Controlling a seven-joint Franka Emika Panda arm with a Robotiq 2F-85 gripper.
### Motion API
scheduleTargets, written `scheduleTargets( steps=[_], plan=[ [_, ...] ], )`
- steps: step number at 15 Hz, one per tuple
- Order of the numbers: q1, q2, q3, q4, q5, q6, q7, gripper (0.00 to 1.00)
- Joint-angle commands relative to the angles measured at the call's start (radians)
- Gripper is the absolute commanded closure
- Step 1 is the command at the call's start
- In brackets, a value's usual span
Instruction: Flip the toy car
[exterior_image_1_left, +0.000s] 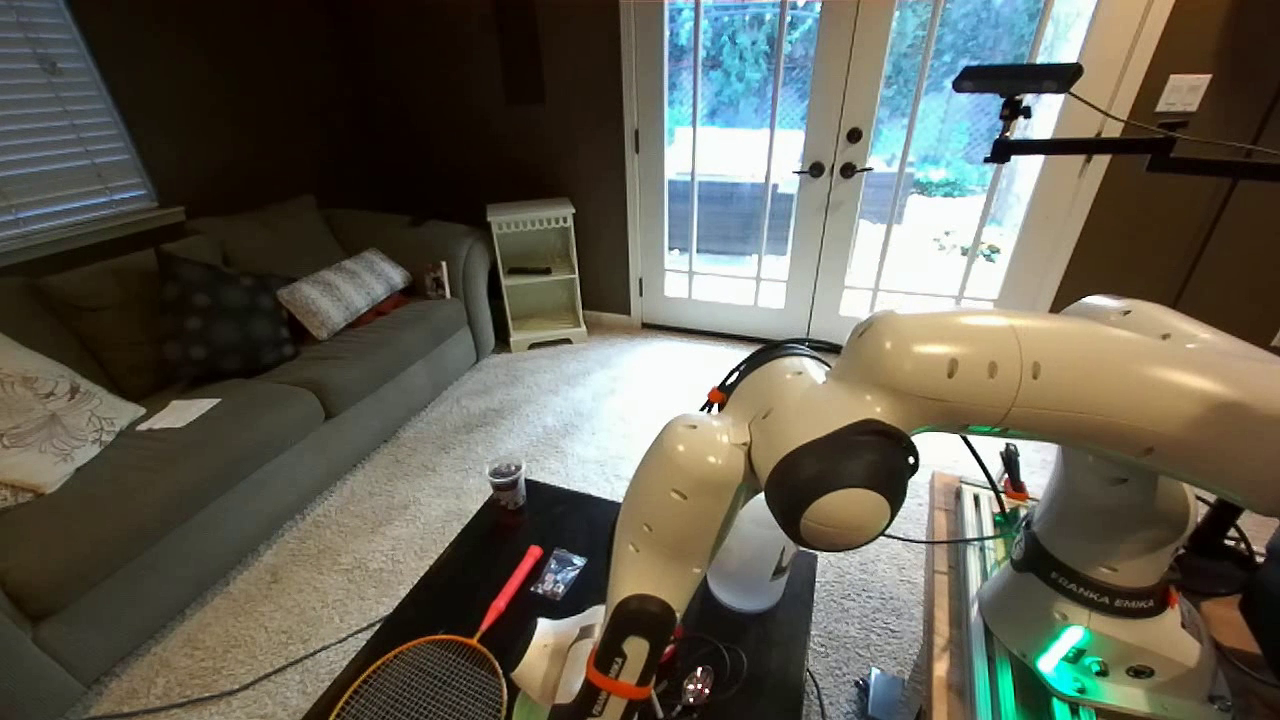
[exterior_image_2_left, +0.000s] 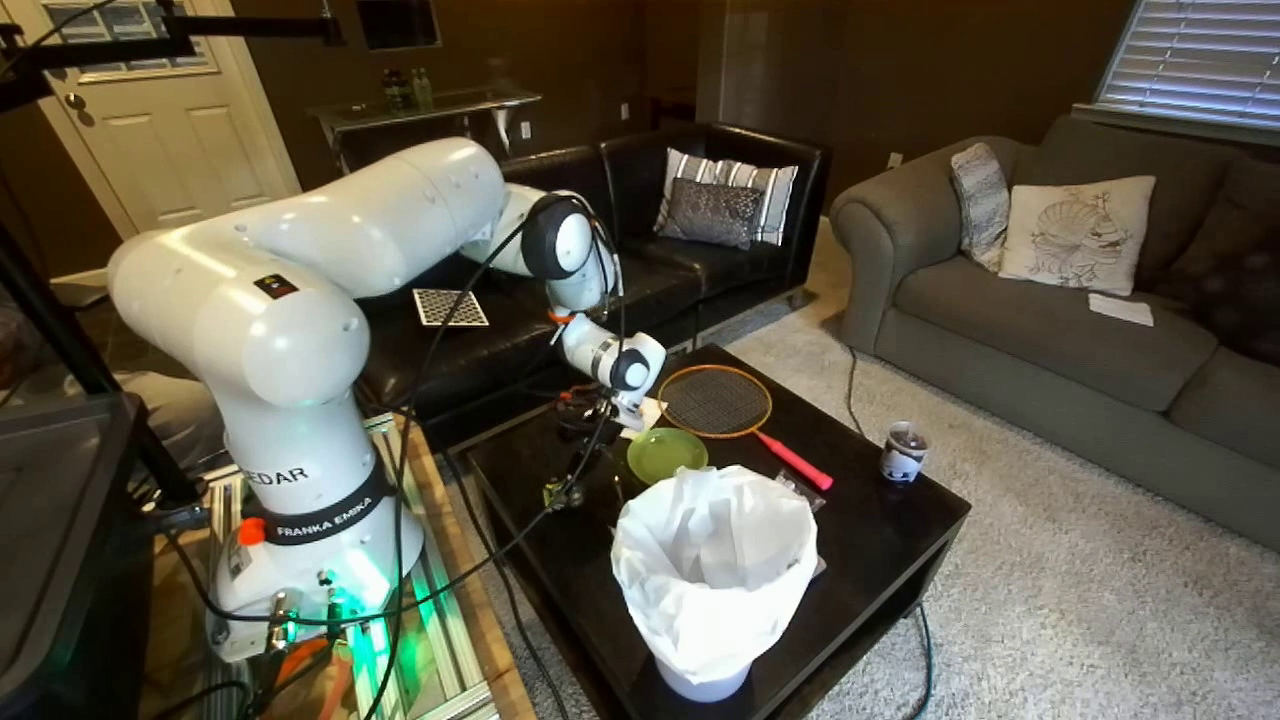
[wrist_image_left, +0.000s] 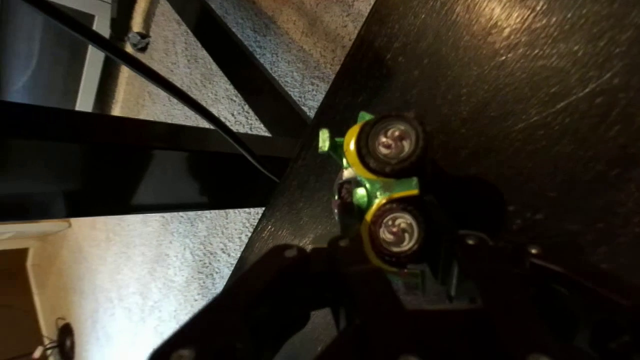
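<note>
Gripper (wrist_image_left: 407, 267) clasps toy car (wrist_image_left: 380, 187) by one end

A Franka Emika Panda arm (exterior_image_2_left: 340, 230) arches over a dark coffee table (exterior_image_2_left: 870, 540) bearing a green plate (exterior_image_2_left: 667, 455). Its jaws stand narrowed around one end of the green-and-yellow toy car, two black wheels (wrist_image_left: 397, 232) with swirled silver hubs facing the wrist camera. The toy car is near the plate, on the side toward the robot base (exterior_image_2_left: 330, 560); whether it touches the tabletop cannot be told.

In an exterior view, a white-lined wastebasket (exterior_image_2_left: 690, 600) stands just beside the plate, on the side nearer the camera. An orange-rimmed, pink-handled badminton racket (exterior_image_2_left: 730, 405) lies beside the plate, on the side away from the toy car. A cup (exterior_image_2_left: 903, 453) sits well apart from the plate, past the racket's handle. Beyond the plate stretches a black leather sofa (exterior_image_2_left: 690, 275) with pillows (exterior_image_2_left: 715, 210); a gray sofa (exterior_image_2_left: 1040, 310) stands well apart from the plate, across pale carpet (exterior_image_2_left: 1080, 480).
</note>
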Motion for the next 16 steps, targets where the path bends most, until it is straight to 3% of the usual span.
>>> scheduleTargets(
  steps=[1, 3, 4, 7, 16],
  plan=[
    [0.013, 0.081, -0.011, 0.151, -0.072, -0.159, 0.111, 0.91],
    [0.011, 0.122, -0.009, 0.221, -0.101, -0.228, 0.148, 0.91],
    [0.013, 0.067, -0.006, 0.149, -0.112, -0.226, 0.160, 0.91],
    [0.012, 0.063, -0.002, 0.146, -0.141, -0.267, 0.192, 0.91],
    [-0.012, 0.062, 0.019, 0.122, -0.140, -0.204, 0.233, 0.91]
  ],
)
